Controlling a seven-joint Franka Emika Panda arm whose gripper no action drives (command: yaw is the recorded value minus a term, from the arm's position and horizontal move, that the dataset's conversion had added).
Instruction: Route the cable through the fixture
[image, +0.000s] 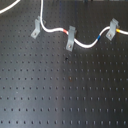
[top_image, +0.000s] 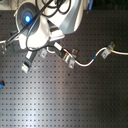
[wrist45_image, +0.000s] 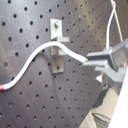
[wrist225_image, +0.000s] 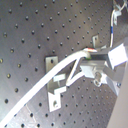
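step: seat cord | gripper (wrist45_image: 95, 64) clamped on thin white cable (wrist45_image: 42, 52) | lower into grey bent-metal clip (wrist45_image: 58, 47), keep taut

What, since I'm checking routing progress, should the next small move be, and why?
Probably press the cable slightly deeper into the fixture: in the first wrist view the gripper seems shut on the cable, which crosses the fixture's slot without looking firmly seated.

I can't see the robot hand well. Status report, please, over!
Gripper shut on the cable. Cable lies across the fixture, whether seated unclear. Nothing seen in the way on the board.
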